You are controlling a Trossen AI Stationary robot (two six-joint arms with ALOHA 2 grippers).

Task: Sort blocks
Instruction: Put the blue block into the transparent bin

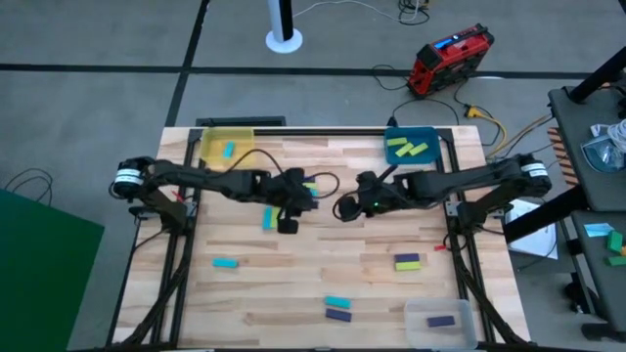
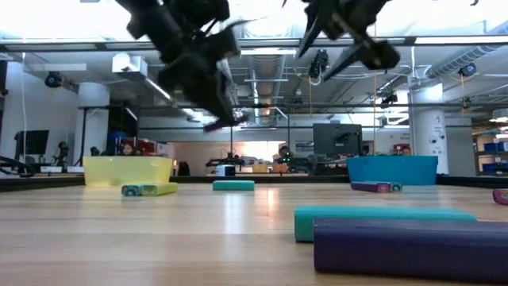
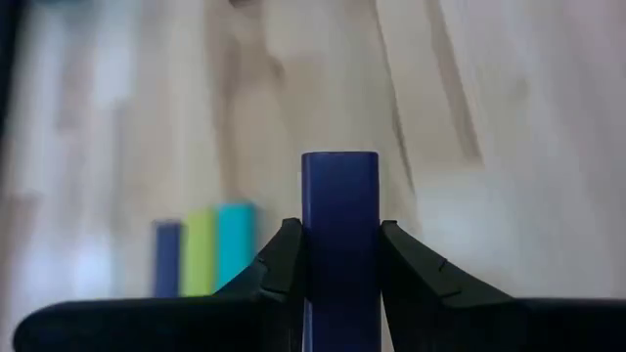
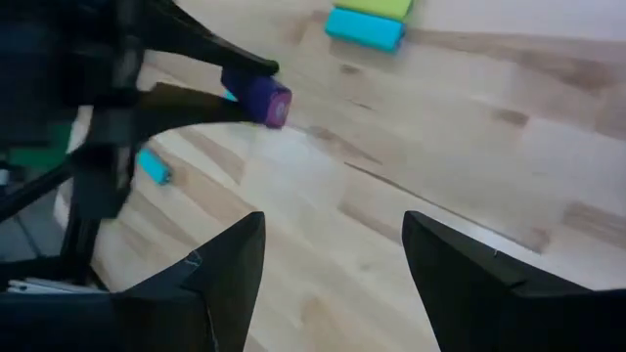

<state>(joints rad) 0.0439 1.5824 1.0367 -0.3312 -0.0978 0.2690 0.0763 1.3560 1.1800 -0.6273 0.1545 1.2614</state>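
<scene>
From above, your left gripper (image 1: pixel 290 223) and right gripper (image 1: pixel 344 207) meet mid-surface (image 1: pixel 323 264). Left wrist: your jaws clamp a purple block (image 3: pixel 339 235). Right wrist: your jaws gape, that block (image 4: pixel 264 101) just ahead.

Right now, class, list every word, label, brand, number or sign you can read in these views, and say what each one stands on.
None can be read.
Red device on the floor beyond the table: its blue panel may carry markings, too small to read.
Purple block held in the left gripper: plain face, no print.
Yellow bin, blue bin: no labels visible.
</scene>
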